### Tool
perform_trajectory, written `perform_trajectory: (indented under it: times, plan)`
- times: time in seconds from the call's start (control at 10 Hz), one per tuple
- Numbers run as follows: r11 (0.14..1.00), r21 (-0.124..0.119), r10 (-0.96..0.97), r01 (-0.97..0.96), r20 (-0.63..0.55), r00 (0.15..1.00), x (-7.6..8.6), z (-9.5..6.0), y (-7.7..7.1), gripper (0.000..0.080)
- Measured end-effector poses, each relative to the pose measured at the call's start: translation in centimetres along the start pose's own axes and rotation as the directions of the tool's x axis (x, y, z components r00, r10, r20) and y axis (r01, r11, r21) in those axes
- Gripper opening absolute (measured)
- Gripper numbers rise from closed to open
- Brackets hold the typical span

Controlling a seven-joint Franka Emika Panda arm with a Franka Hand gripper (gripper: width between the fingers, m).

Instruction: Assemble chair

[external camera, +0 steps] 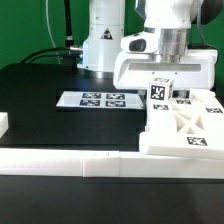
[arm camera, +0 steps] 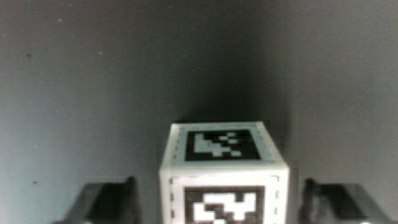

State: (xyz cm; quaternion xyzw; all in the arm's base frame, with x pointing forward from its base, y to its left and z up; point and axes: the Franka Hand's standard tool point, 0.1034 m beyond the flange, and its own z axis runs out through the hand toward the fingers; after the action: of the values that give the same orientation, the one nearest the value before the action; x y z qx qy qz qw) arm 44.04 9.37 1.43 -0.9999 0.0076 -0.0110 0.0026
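Plastic, white and blocky, a tagged square post [arm camera: 224, 170] is standing between my claw [arm camera: 214, 205], fingers [arm camera: 103, 203] apart, not touching, over matte black table [external camera: 40, 100].

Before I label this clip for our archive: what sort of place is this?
Most likely a robotics lab bench. A robot arm hangs over a black table, a flat board of printed tags lies on it, and white tagged chair parts sit under the gripper.
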Motion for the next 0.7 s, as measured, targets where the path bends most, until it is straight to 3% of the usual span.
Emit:
perform_trajectory:
  times: [0.1,0.3,0.5,0.7]
  plan:
    - [1.0,0.0,0.0,0.0,-0.003,1.0,0.1,0.0,0.0,0.0282]
    - [1.0,0.001,-0.001,0.001,-0.003,1.0,0.1,-0.2,0.1,0.0284]
    - [1.0,0.014,-0.004,0.004,-0.002,1.0,0.6,-1.5,-0.3,0.0284]
    - [0.999,0.04,-0.031,0.03,0.035,0.999,1.6,-5.2,-1.3,0.0284]
